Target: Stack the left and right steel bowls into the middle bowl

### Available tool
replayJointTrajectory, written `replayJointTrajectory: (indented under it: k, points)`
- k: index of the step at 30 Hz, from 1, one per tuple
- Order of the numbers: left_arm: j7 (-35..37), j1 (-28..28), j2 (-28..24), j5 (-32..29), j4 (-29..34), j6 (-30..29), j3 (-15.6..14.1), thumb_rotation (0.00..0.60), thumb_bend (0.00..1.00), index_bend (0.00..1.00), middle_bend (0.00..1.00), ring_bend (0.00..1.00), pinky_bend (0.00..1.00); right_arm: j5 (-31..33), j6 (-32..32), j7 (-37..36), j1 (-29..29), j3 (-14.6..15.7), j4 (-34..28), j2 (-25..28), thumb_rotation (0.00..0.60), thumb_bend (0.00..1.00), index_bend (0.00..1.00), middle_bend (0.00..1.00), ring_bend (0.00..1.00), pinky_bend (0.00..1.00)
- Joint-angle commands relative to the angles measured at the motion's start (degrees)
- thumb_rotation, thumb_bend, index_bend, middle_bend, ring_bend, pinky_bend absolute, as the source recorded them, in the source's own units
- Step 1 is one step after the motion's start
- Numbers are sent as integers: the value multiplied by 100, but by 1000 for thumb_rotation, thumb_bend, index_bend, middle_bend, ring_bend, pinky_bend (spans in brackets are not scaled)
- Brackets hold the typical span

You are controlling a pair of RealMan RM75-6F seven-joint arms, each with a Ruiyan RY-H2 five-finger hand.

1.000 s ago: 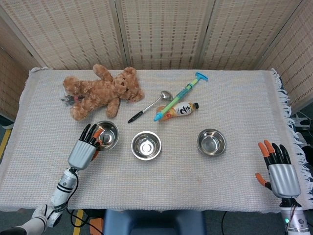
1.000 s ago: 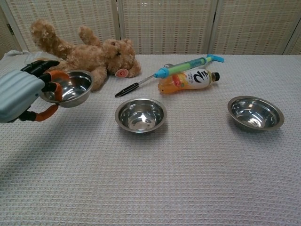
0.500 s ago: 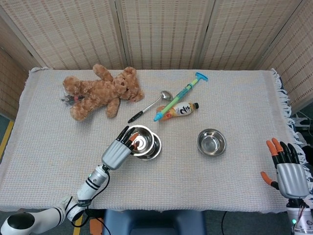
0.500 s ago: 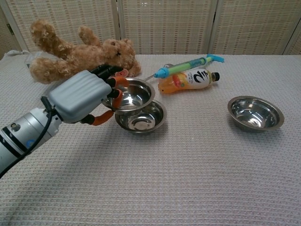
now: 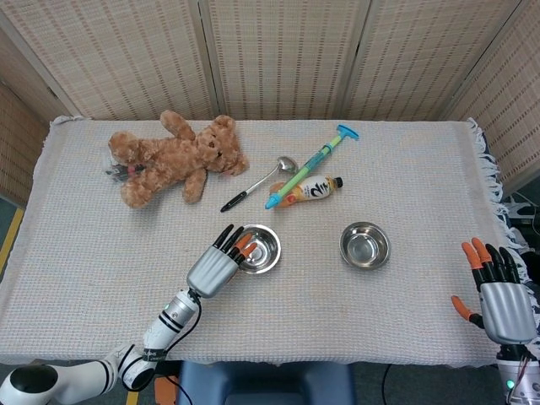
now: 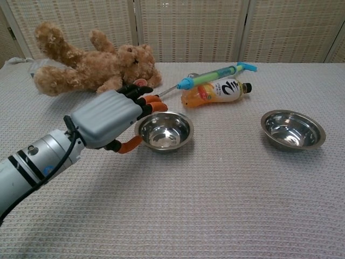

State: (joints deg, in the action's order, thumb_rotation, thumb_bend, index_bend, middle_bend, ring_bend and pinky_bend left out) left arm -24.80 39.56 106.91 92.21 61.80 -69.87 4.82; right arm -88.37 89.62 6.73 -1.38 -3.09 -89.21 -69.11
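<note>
Left bowl [image 6: 164, 129] now nested, left robot hand [image 6: 108, 120] loosened

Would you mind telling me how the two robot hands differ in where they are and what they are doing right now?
The left hand is out over the table, fingers at the rim of the middle bowl; the right hand is at the table's right edge, touching nothing. The left hand shows in both views; the right hand only in the head view. The left fingers reach forward toward the bowl, while the right fingers are spread and upright. Both have grey backs and orange-and-black fingers.
</note>
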Motion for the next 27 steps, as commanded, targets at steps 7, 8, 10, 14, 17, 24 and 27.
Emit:
replayJointTrajectory:
  k: [7, 8, 10, 14, 17, 24, 27]
  points:
    - [-353, -1127, -1563, -144, 1317, -796, -673, 600, 446, 64, 91, 0, 91, -315, -383, 297, -265, 124, -25, -88, 600, 115, 0, 0, 0, 0]
    - [-305, -1346, -1729, -251, 1378, -957, -736, 600, 446, 56, 89, 0, 90, -372, -531, 417, -383, 118, -36, -134, 600, 114, 0, 0, 0, 0]
    - [-143, -1638, -1953, -371, 1440, -1183, -804, 600, 446, 40, 85, 0, 87, -404, -825, 656, -629, 48, 46, -282, 600, 115, 2, 0, 0, 0]
    - [243, -1960, -2229, -413, 1426, -1469, -857, 600, 444, 20, 77, 0, 85, -142, -1646, 891, -1174, -151, 292, -632, 600, 117, 74, 0, 0, 0]
    - [583, -2120, -2369, -363, 1397, -1631, -876, 600, 443, 12, 66, 0, 85, 42, -2185, 1012, -1579, -293, 597, -957, 600, 132, 162, 0, 0, 0]
    - [1334, -2370, -2496, -323, 1189, -1855, -809, 600, 443, 6, 57, 0, 84, 225, -2717, 1324, -2131, -409, 1327, -1670, 600, 179, 349, 0, 0, 0]
    - [1434, -2388, -2605, -331, 1208, -1776, -787, 600, 445, 5, 33, 0, 85, 391, -2852, 1445, -2225, -421, 1488, -1855, 600, 219, 375, 0, 0, 0]
